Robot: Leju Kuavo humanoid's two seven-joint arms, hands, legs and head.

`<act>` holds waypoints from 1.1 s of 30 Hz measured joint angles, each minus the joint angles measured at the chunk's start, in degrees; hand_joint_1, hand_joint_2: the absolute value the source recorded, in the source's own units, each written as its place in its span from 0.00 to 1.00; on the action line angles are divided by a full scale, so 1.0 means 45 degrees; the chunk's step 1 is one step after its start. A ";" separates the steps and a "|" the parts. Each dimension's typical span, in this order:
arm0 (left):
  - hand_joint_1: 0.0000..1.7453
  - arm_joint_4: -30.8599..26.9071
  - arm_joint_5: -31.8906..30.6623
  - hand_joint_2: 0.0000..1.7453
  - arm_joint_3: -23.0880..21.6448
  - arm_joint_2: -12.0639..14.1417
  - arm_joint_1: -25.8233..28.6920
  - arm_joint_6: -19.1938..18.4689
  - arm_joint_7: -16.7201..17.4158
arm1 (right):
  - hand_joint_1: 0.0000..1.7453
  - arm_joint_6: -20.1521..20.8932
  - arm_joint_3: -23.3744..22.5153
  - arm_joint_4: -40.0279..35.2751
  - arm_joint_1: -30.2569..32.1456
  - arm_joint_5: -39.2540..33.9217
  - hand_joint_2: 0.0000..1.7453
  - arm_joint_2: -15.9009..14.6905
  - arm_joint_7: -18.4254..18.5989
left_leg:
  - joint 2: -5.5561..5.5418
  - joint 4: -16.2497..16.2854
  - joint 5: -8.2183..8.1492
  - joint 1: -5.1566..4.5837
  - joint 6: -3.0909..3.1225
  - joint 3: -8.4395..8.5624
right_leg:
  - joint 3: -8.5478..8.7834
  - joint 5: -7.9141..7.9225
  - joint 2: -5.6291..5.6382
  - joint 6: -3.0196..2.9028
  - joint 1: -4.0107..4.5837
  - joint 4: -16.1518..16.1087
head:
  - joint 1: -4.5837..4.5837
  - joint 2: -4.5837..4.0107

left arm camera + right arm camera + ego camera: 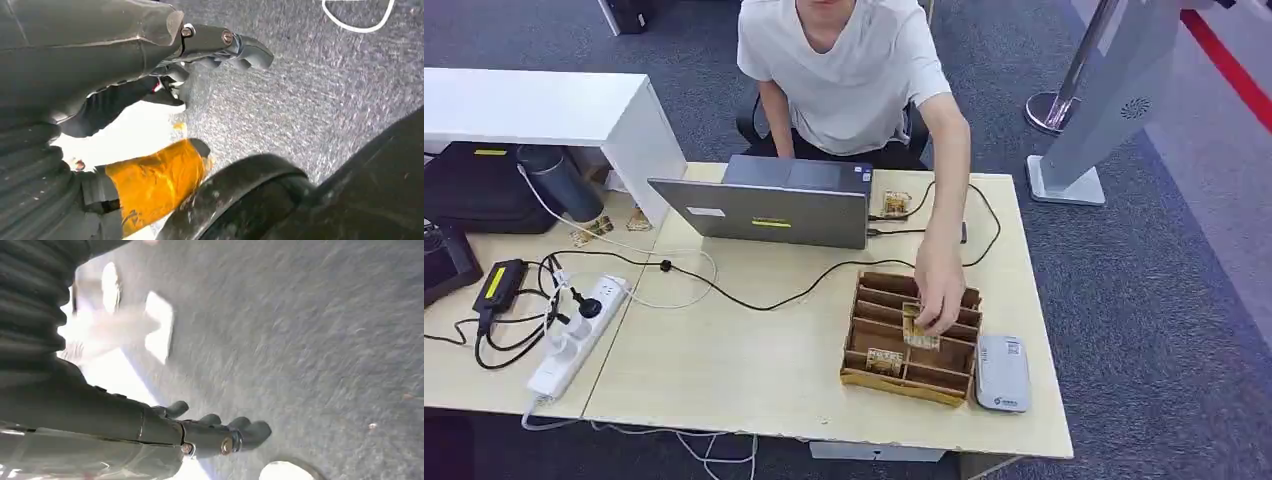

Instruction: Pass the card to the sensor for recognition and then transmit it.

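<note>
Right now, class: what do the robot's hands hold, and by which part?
Nothing: the left hand and right hand hang over carpet. A person's hand touches a card.

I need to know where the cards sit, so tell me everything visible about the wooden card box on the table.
The card box is a low open tray that looks like light brown wood, split by thin dividers into slots. It lies flat near the table's front right corner, next to a grey card reader. One card lies in a front slot. A person's hand reaches in, touching another card.

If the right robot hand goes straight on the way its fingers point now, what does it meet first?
Probably the grey carpet: the right robot hand hangs empty with fingers apart, and nothing shows between the fingertips and the floor, though depth is unclear.
</note>
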 joint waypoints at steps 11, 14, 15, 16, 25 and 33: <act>0.00 0.0000 -0.0490 1.00 0.0019 0.0058 0.0023 -0.0271 -0.0739 | 0.00 1.1886 -1.5087 -0.5884 0.3763 1.0867 1.00 0.3399 -0.2124 | 0.0242 -0.0018 -0.0011 0.0008 0.0018 0.0017 | -0.0054 0.0060 0.0236 -0.0026 -0.0026 0.0017 | -0.0039 -0.0005; 0.00 0.0000 -0.0588 1.00 0.0131 0.0058 0.0029 -0.0271 -0.0826 | 0.00 1.4233 -1.9852 -0.6123 0.1390 1.4433 1.00 0.4760 -0.5294 | 0.0201 -0.0011 0.0020 -0.0019 0.0029 0.0009 | -0.0046 0.0075 0.0188 -0.0002 -0.0026 0.0011 | -0.0029 0.0000; 0.00 0.0000 -0.0647 1.00 0.0160 0.0058 0.0034 -0.0271 -0.0850 | 0.00 1.4578 -2.1110 -0.6128 0.0365 1.5263 1.00 0.4997 -0.6021 | 0.0200 -0.0004 0.0026 -0.0020 0.0037 0.0010 | -0.0045 0.0085 0.0188 0.0010 -0.0025 0.0003 | -0.0020 0.0000; 0.00 0.0000 -0.0527 1.00 0.0233 0.0058 0.0034 -0.0166 -0.0798 | 0.00 1.4951 -2.2862 -0.6111 -0.0610 1.6083 1.00 0.5404 -0.7008 | 0.0207 0.0013 0.0036 -0.0045 0.0046 0.0029 | -0.0078 0.0099 0.0196 0.0024 -0.0047 0.0003 | -0.0025 0.0000; 0.00 0.0000 -0.0257 1.00 0.1263 -0.0044 0.0194 -0.0024 -0.0724 | 0.00 1.2258 -2.8282 -0.9019 -0.4470 1.7415 1.00 0.9882 -1.2339 | 0.0240 -0.0028 0.0043 -0.0006 0.0034 0.0011 | -0.0071 0.0087 0.0239 -0.0006 -0.0017 0.0029 | -0.0019 0.0000; 0.00 0.0000 -0.0630 1.00 0.1496 -0.0078 0.0171 -0.0169 -0.0957 | 0.00 1.0559 -2.7314 -0.8305 -0.4976 1.6223 1.00 0.9796 -1.0975 | 0.0205 -0.0013 0.0046 -0.0018 0.0044 -0.0011 | -0.0053 0.0096 0.0200 0.0010 -0.0040 0.0026 | -0.0025 0.0000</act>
